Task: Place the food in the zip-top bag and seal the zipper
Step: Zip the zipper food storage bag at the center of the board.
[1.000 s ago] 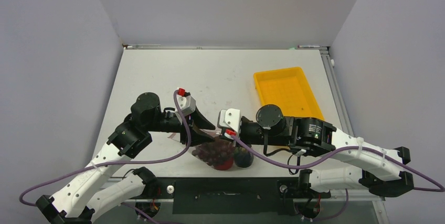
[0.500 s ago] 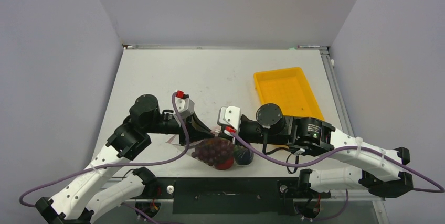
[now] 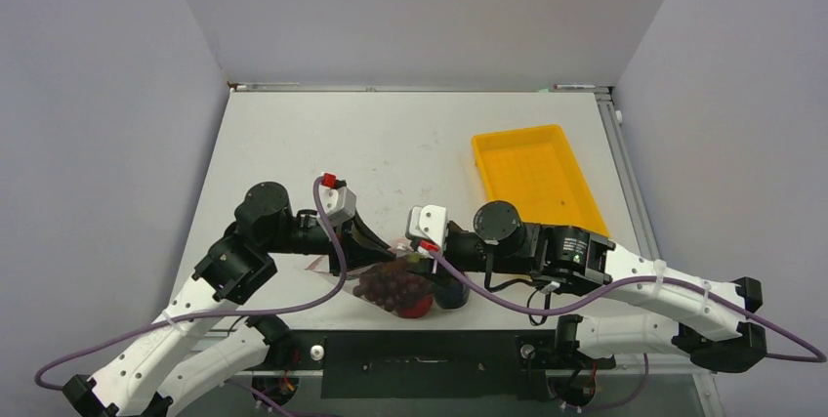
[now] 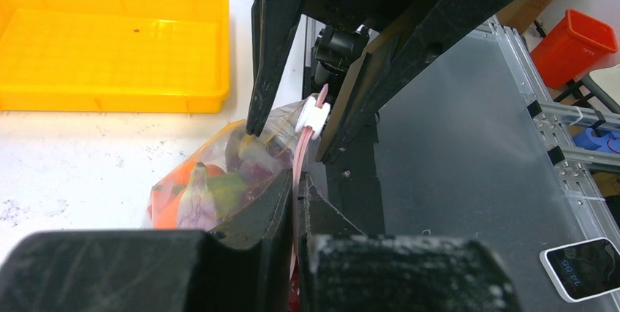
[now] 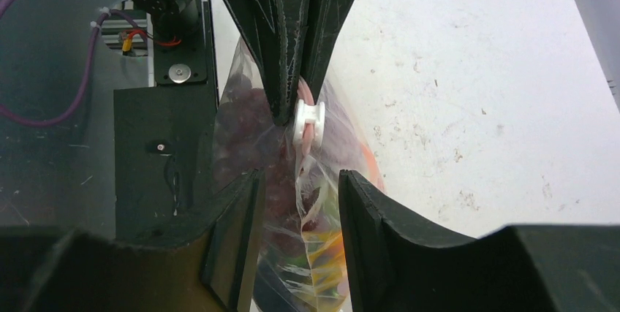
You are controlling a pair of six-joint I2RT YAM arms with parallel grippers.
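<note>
1. The left gripper [image 4: 296, 184] was clamped tight on the zipper [image 4: 300, 155], pinching the pinkish-red strip just beside its white slider [image 5: 307, 122].
2. The right gripper [image 5: 301, 177] stood partly open, its fingers straddling the zip-top bag [image 5: 322, 202] at its mouth without clamping it.
3. The bag sat at the near edge of the table [image 3: 391, 144], between both grippers, with the yellow tray [image 3: 537, 178] well apart.
4. Inside the bag lay a dark red grape bunch [image 3: 391, 287], an orange piece [image 4: 179, 191] and a green piece [image 4: 230, 188].

My two arms reach inward, wrists nose to nose.
I see left gripper [image 4: 295, 189] pinched tight, right gripper [image 5: 298, 184] parted.
</note>
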